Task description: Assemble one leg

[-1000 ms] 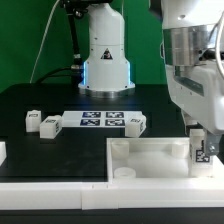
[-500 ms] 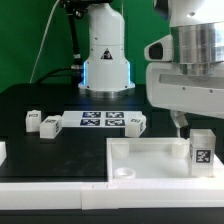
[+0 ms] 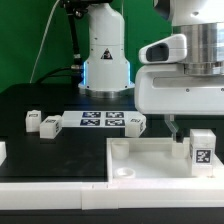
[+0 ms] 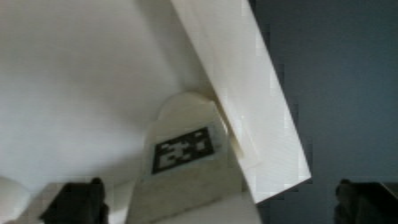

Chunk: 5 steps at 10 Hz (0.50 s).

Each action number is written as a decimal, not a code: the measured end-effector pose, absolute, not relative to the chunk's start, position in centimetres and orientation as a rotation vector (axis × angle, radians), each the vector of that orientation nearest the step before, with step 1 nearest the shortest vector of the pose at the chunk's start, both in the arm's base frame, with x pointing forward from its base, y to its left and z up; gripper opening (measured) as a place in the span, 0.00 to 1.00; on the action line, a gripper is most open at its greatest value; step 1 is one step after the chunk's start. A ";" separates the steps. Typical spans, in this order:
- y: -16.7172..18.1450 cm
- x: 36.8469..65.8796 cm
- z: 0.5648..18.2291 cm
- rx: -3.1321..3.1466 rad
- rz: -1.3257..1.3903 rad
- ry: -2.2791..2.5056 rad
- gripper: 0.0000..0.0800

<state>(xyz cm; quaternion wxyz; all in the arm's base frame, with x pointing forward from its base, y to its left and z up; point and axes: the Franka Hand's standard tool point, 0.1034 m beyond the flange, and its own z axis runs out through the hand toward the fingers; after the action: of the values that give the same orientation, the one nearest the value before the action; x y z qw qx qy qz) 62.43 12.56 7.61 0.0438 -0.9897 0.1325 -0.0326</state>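
The fingers (image 4: pixel 214 203) are spread wide, holding nothing, beside the leg (image 3: pixel 201 150), which stands upright on the white panel (image 3: pixel 150 155) at the exterior view's right; three loose legs (image 3: pixel 49 123) lie on the bench (image 3: pixel 40 100)

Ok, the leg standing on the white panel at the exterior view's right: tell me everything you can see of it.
The leg is a small white block, plastic by its look, with a black-and-white square tag on its visible face. It stands upright at the corner of the white panel on the exterior view's right. How deep it sits in the panel cannot be told. The gripper hangs above and beside it, apart. In the wrist view its tagged face shows next to the panel's edge.
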 end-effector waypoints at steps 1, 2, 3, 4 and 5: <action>12.3 62.5 7.6 -3.056 -0.110 0.225 0.81; 12.2 62.5 7.6 -3.062 -0.113 0.172 0.81; 12.2 62.5 7.6 -3.061 -0.113 0.183 0.81; 12.2 62.5 7.6 -3.061 -0.113 0.183 0.66; 12.2 62.5 7.6 -3.061 -0.113 0.183 0.49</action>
<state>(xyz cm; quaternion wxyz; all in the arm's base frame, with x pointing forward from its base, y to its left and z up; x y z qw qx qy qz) 62.50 12.17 7.61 0.0363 -0.9969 0.0597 -0.0367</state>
